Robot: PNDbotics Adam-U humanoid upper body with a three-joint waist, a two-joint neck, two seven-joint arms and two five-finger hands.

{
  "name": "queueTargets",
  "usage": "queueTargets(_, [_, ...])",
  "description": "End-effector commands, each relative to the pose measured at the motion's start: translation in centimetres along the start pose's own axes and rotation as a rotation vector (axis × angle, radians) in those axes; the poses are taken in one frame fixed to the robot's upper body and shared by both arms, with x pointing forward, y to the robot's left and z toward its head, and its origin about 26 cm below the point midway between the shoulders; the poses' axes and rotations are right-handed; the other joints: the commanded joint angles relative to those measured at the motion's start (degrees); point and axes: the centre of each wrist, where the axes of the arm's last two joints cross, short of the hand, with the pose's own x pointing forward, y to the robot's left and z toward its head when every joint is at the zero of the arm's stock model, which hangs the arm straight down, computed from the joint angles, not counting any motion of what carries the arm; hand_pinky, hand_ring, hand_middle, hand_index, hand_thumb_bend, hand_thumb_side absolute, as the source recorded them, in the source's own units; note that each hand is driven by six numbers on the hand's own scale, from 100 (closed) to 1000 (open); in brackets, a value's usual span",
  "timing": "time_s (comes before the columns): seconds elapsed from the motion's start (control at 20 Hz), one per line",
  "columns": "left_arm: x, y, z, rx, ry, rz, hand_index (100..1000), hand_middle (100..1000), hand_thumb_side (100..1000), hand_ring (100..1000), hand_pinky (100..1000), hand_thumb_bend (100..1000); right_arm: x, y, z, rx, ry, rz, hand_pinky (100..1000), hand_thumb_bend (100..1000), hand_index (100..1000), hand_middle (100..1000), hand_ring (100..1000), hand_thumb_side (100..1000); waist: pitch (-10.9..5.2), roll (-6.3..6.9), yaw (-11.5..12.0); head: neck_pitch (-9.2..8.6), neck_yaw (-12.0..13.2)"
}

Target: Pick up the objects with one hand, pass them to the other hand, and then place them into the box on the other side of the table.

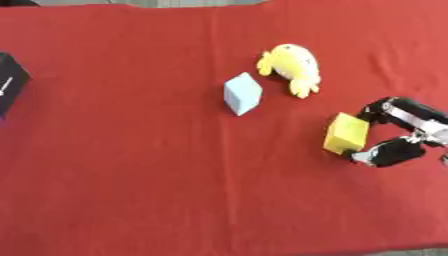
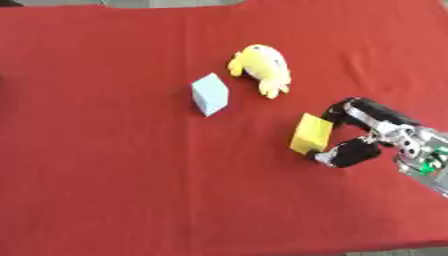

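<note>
A yellow block (image 1: 346, 133) stands on the red cloth at the right, and my right hand (image 2: 363, 131) comes in from the right edge with fingers above and thumb below pinching its right side. A pale blue block (image 1: 242, 93) stands near the middle. Just behind it to the right lies a yellow plush toy (image 1: 292, 67). A black box (image 1: 10, 84) shows at the far left edge in the left eye view only. My left hand is not visible.
The red cloth (image 1: 131, 175) covers the whole table. Its far edge runs along the top of the view, and its near edge shows at the bottom right corner.
</note>
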Motion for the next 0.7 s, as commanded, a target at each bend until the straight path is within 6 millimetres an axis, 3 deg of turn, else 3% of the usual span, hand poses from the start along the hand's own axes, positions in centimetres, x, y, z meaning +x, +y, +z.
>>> queueTargets(0.05, [0.8, 0.1, -0.5, -0.008, -0.028, -0.004, 816, 835, 794, 793, 925, 148, 0.4, -0.8, 0.1, -0.027, -0.016, 0.006, 805, 423, 593, 596, 715, 125, 0.05, 0.76, 0.02, -0.09, 0.02])
queueTargets(0.35, [0.9, 0.2, -0.5, -0.008, -0.031, -0.008, 816, 836, 788, 793, 926, 146, 0.4, -1.1, 0.1, -0.068, -0.029, -0.045, 753, 285, 511, 520, 645, 100, -0.31, 0.70, -0.24, -0.09, 0.23])
queueTargets(0.7, [1.2, 0.5, -0.6, -0.014, -0.044, -0.017, 816, 836, 770, 795, 926, 136, 1.6, -4.4, -0.2, -0.264, -0.164, -0.126, 666, 192, 465, 491, 592, 100, -1.60, 1.04, -1.05, -0.09, 0.73])
